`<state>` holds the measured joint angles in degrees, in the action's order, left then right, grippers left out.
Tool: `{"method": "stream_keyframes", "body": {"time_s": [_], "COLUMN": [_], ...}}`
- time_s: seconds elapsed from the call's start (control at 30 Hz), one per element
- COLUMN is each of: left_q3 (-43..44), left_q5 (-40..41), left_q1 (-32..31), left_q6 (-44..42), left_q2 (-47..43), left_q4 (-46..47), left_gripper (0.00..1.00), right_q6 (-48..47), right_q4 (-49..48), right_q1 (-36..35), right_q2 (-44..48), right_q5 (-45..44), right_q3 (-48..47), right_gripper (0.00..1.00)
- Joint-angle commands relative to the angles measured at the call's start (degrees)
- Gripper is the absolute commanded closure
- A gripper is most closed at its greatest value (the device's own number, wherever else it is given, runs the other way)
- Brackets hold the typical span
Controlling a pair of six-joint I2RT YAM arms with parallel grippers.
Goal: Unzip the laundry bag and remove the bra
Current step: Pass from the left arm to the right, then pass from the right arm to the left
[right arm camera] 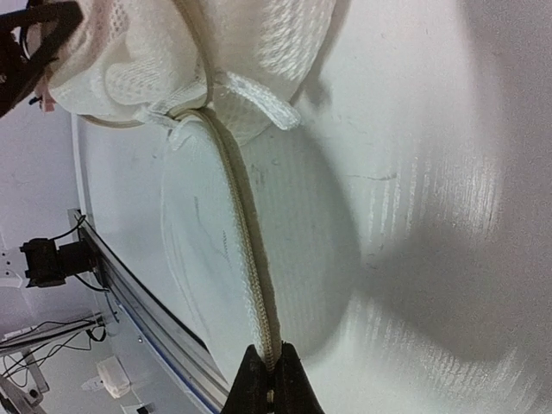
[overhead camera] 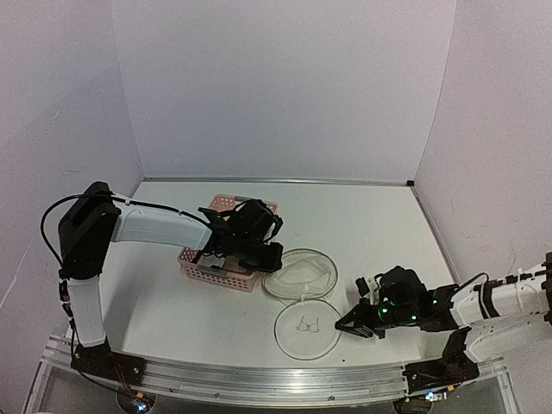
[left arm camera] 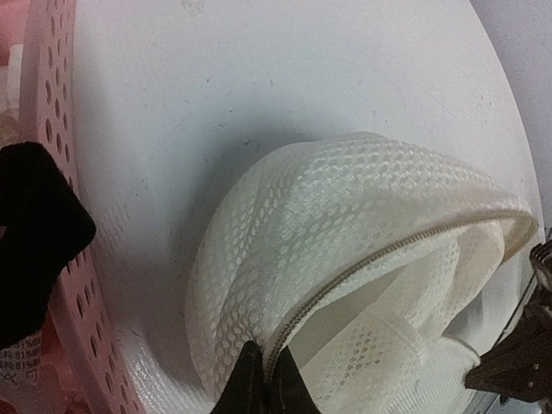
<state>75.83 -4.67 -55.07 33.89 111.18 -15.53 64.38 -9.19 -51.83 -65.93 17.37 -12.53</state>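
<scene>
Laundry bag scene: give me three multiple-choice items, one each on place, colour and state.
1. In the top view, the basket stands where relative to the laundry bag? A left; B right; C on top.
2. The basket's colour? A blue; B green; C pink.
3. The right gripper is? A wide open; B shut on the laundry bag's rim; C out of view.
1 A: it sits at the bag's left. 2 C: its perforated walls are pink. 3 B: its wrist view shows the fingers pinched on the corded rim.
</scene>
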Motion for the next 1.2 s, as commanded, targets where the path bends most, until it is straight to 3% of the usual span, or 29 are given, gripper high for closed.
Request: {"method": "stream_keyframes", "body": {"time_s": [0.0,0.17,0.37,0.6,0.8,1.17], "left_q3": [1.4,2.3,-0.5,-9.4,-17.5,-19.5], "left_q5": [-1.3,-1.1,1.1,-1.0,-0.8,9.9], "left_q1": [0.1,0.1,0.1,-1.0,-6.1,-19.0], "left_q6": [-3.1,-5.9,-10.1,-15.9,-21.8,-22.7], "left_q2": [-4.2,-6.3,-12.9,-23.6,-31.8,-29.0], "left_q4": [0.8,0.8,2.0,6.8,9.6,9.6], "left_gripper": [0.88,0.63,0.46,0.34,0.23,0.20], "right_q6": [2.1,4.5,7.9,13.2,18.2,21.4], "right_q4": [-1.9,-2.0,-2.0,-2.1,-2.0,-2.0], "right_q1": [1.0,1.7,2.8,4.5,5.6,5.8], "right_q2": [4.3,6.5,8.8,7.7,5.2,0.9], "right_q5": [-1.1,-0.9,-1.1,-0.2,0.2,0.4], "right_q3": [-0.5,-0.9,-2.1,-5.7,-9.5,-12.6], "right_gripper": [1.00,1.00,1.00,1.00,1.00,1.00]}}
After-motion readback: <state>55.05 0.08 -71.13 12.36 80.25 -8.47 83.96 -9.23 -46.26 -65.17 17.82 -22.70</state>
